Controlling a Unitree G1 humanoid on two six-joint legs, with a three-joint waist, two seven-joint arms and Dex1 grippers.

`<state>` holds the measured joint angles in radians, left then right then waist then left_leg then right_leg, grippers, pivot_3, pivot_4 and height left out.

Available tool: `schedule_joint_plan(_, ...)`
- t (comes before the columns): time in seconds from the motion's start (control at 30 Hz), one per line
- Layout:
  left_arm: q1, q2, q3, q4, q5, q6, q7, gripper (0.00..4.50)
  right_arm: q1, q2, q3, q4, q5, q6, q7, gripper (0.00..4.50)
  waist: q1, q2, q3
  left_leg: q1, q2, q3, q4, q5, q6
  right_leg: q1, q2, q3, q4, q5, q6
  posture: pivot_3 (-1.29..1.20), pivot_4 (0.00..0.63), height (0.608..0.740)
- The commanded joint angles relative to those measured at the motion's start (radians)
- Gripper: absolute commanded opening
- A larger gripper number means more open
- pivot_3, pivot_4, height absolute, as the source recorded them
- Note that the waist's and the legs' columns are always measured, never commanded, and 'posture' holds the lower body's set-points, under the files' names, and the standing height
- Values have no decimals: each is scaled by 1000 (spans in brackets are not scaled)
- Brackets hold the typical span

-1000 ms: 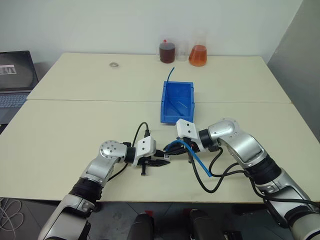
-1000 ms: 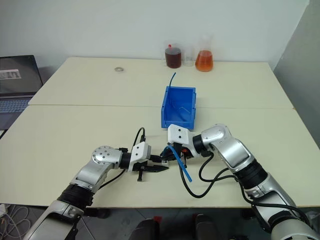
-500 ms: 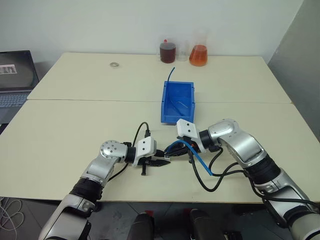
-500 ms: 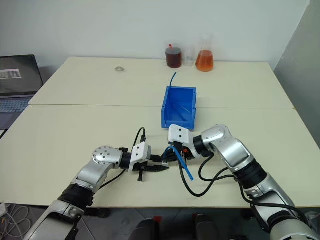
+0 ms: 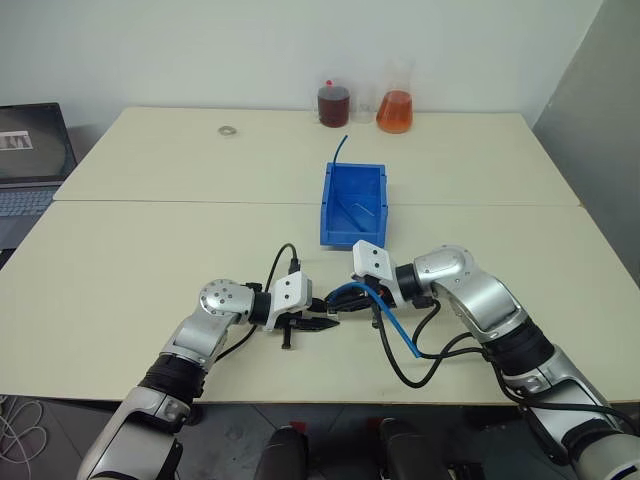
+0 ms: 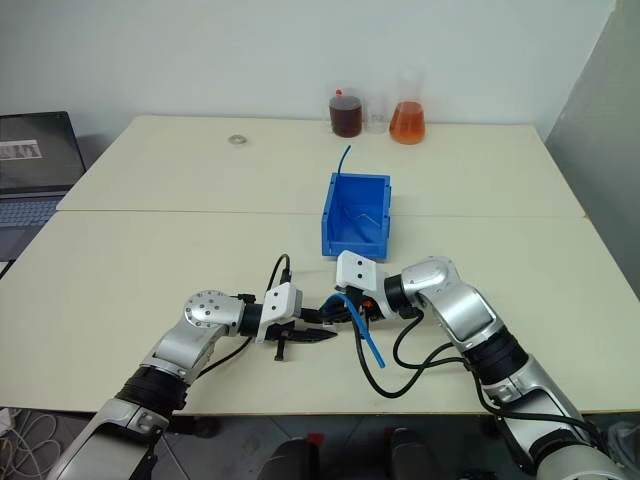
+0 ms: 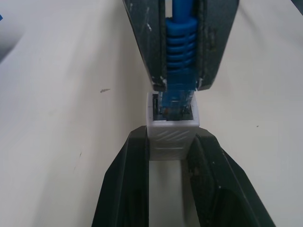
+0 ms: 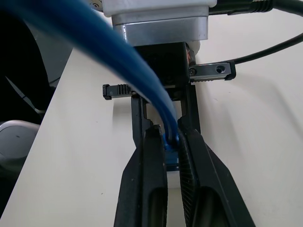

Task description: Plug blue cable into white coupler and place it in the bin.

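At the far left edge sat a laptop (image 5: 28, 160). Near the front of the table (image 5: 150, 250), the left gripper (image 7: 171, 142) clasped the white coupler (image 7: 172, 132) between its two fingers. Facing it, the right gripper (image 7: 181, 85) was clenched on the blue cable (image 7: 180, 52) just behind its plug, which sat in the coupler's opening. The cable's loose end trailed off past the right wrist. Behind the grippers stood the bin (image 5: 352, 205), and beyond it three glass containers against the wall.
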<state>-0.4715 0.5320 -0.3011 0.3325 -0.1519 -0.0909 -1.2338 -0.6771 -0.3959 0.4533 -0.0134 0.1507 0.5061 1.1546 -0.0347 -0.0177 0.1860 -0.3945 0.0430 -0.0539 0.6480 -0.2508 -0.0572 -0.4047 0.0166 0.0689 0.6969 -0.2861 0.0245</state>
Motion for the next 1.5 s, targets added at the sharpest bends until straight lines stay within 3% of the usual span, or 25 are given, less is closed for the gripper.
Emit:
schedule_joint_plan(0.03,-16,-5,40,-3,7,3,42,787,41,7,67,36,-19,-6,22,98,0,0,-1,0,0,0,0,0,0,0,0,0,0,0,0,0,150,740)
schedule_joint_plan(0.97,-26,-8,42,5,9,5,36,787,53,-3,58,117,-36,-32,35,98,0,0,-7,2,0,0,-1,0,1,1,0,0,0,-1,1,0,150,740)
schedule_joint_plan(1.03,-23,-7,47,-2,-2,12,30,1491,43,-5,46,120,-31,-28,35,98,-1,0,-7,2,0,0,-1,0,1,1,0,0,0,-1,1,0,150,740)
schedule_joint_plan(1.13,5,20,46,-70,-44,94,-24,2055,38,-3,27,106,-18,-11,31,98,-1,0,-7,2,0,0,-1,0,1,1,0,0,0,-1,1,0,150,740)
schedule_joint_plan(1.27,35,45,106,-161,-81,177,20,2895,62,3,-28,41,23,57,-9,98,-5,0,-7,1,0,0,-2,0,1,1,0,0,0,-1,0,0,150,740)
schedule_joint_plan(1.4,111,117,207,-340,-166,330,56,3771,70,-3,-188,-107,150,248,-91,98,-7,0,-5,-1,1,-1,-2,0,1,0,0,0,0,-1,-1,0,150,740)
schedule_joint_plan(1.5,186,162,283,-486,-219,416,105,4429,-21,29,-368,-166,286,456,-193,98,-12,0,-1,-2,1,-1,-2,0,0,-2,0,0,-1,-1,-1,0,150,740)
